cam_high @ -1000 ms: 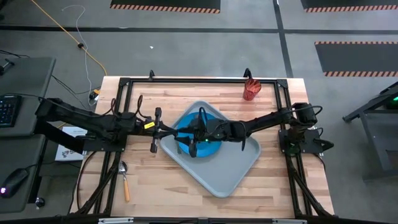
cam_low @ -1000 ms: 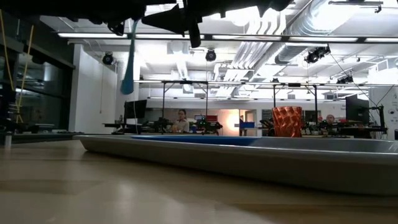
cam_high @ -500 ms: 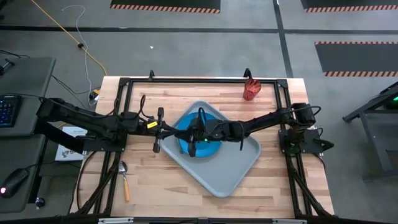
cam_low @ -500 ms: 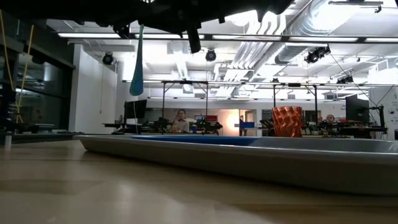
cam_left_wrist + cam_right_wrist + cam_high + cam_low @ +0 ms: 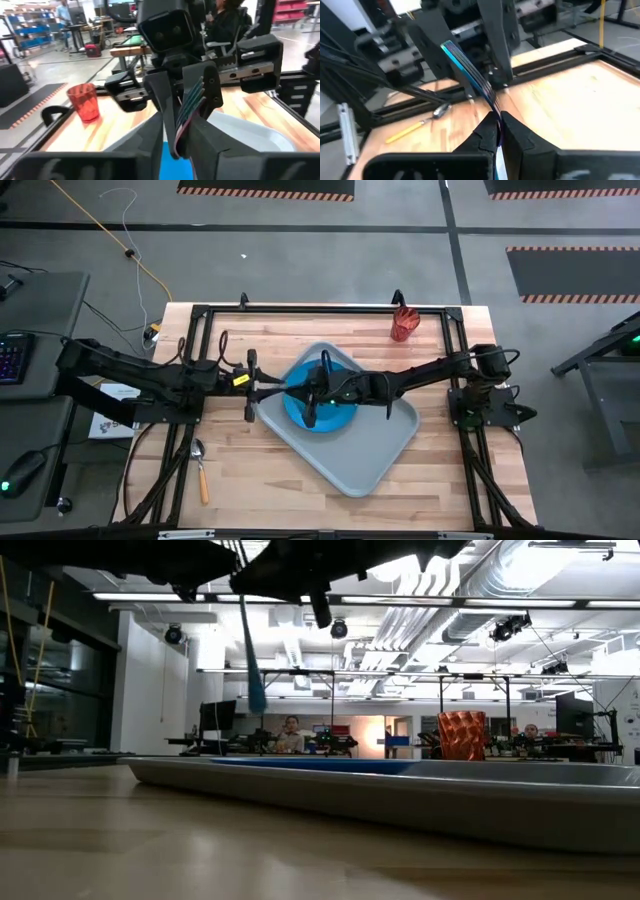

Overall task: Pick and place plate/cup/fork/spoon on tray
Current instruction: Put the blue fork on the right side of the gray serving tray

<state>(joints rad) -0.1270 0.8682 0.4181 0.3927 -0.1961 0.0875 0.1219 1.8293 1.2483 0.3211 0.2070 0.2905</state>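
The teal-blue fork (image 5: 467,70) hangs above the left part of the pale grey tray (image 5: 375,450), between my two grippers, which face each other. My right gripper (image 5: 498,125) is shut on it. My left gripper (image 5: 177,150) stands open, with a finger on either side of the fork's upper end (image 5: 190,100). The blue plate (image 5: 335,418) lies flat in the tray under both grippers. The red-orange cup (image 5: 402,327) stands upright at the table's far right. The orange-handled spoon (image 5: 200,470) lies on the wood at the near left. My right gripper pinches the fork's shaft (image 5: 492,107) between its two fingertips. The fingers come almost level from the table's right and lie across the fork. The striped upper end sticks up past the fingers. The handle end (image 5: 257,695) hangs below, clear of the tray. My left gripper: I cannot tell whether its fingers touch the fork.
A black frame (image 5: 300,310) runs along the table's far edge and down both sides. Bare wood lies near the table's front edge and to the tray's far right beside the cup.
The fork's hanging handle end has swung toward the table's right and stays clear above the tray.
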